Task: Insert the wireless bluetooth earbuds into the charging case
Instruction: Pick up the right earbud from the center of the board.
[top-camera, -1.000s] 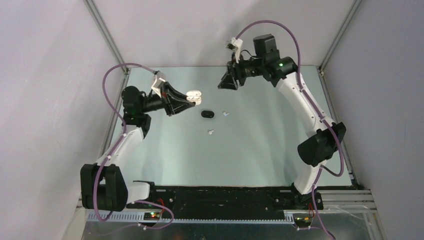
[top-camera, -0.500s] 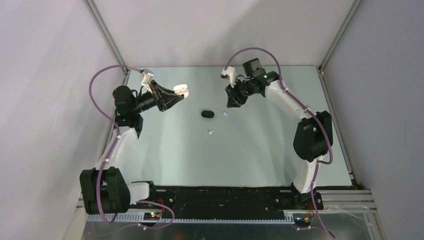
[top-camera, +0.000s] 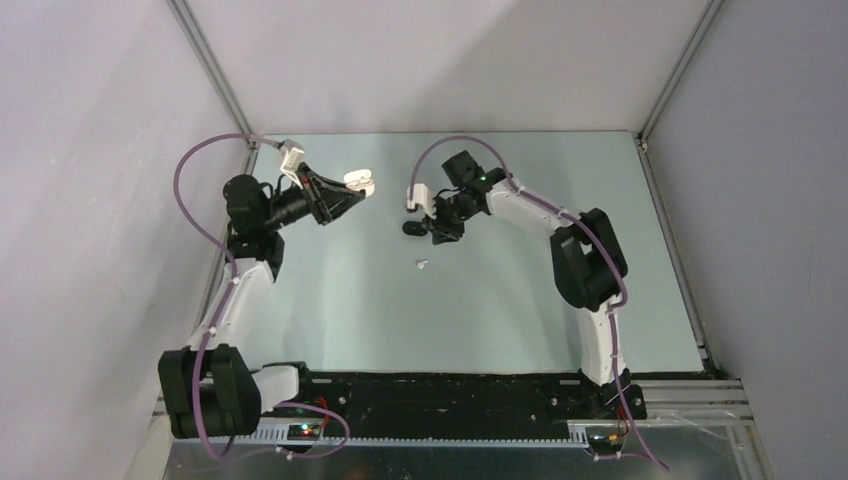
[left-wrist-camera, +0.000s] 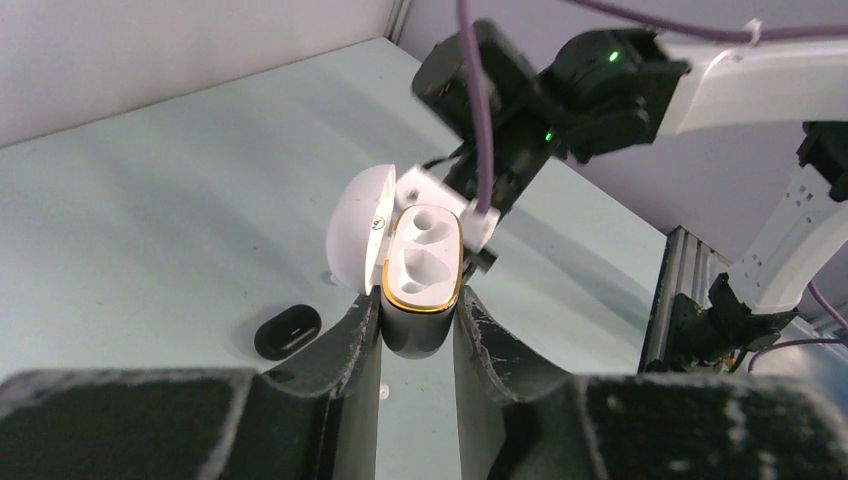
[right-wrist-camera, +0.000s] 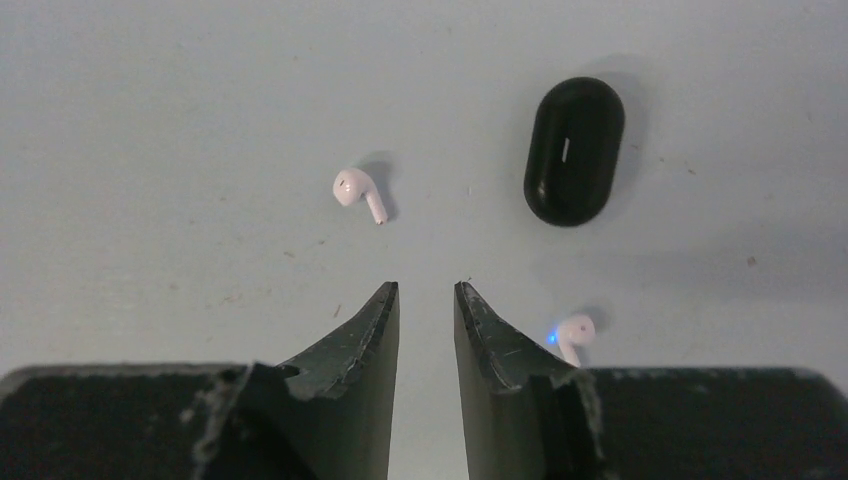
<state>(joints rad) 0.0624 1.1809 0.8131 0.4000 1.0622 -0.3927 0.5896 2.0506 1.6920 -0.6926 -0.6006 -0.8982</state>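
Hovering over the surface (right-wrist-camera: 150, 150), right gripper (right-wrist-camera: 427, 300) slightly parted, empty; black oval object (right-wrist-camera: 574, 150) at 1 o'clock.
An earbud (right-wrist-camera: 357, 190) lies at 11 o'clock, a second earbud (right-wrist-camera: 572, 333) at 4; left gripper (left-wrist-camera: 418, 320) clamps the charging case (left-wrist-camera: 422, 275).

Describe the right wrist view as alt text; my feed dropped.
The right claw hangs open and empty over the table. One white earbud lies just ahead to the left, a second earbud showing a blue light lies at lower right beside a finger, and a black oval object lies farther ahead on the right.
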